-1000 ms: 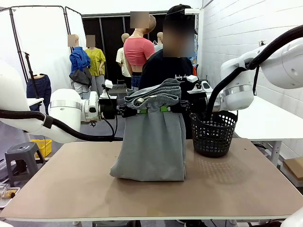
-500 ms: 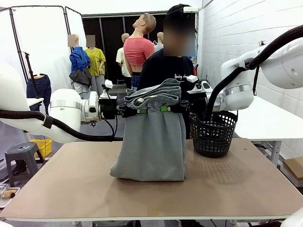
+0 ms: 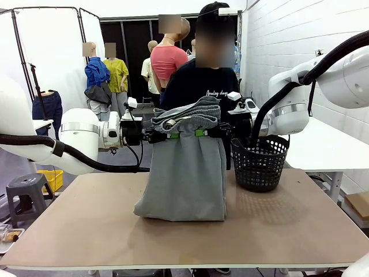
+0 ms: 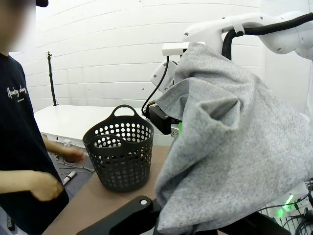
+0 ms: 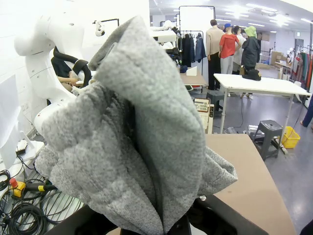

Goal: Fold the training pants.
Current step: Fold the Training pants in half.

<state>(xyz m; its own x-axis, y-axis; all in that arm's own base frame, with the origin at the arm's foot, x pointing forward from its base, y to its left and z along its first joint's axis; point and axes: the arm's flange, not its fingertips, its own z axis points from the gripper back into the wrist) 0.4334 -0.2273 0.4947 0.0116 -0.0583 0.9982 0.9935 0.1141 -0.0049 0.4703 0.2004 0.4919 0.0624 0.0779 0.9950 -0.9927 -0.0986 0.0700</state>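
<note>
Grey training pants [image 3: 185, 173] hang in the air above the tabletop [image 3: 184, 231], held up by both arms at the gathered waistband. In the front view the left gripper [image 3: 166, 135] comes in from the left and is clamped on one side of the waistband, while the right gripper [image 3: 209, 133] pinches the other side; green pads show against the cloth at both grips. Fabric above the grip line bunches and flops over in soft folds. Below it the pants drop as a flat panel, and the bottom edge hangs straight over the tabletop near its middle.

From the left wrist view, the cloth [image 4: 234, 147] drapes over that gripper and hides its fingers. From the right wrist view, the fabric [image 5: 137, 142] rises in a thick peak straight in front of the lens.

Just to the right of the pants stands a black mesh basket [image 3: 259, 163] on the tabletop. Beyond the far edge stands a person in a dark shirt [image 3: 199, 86].
</note>
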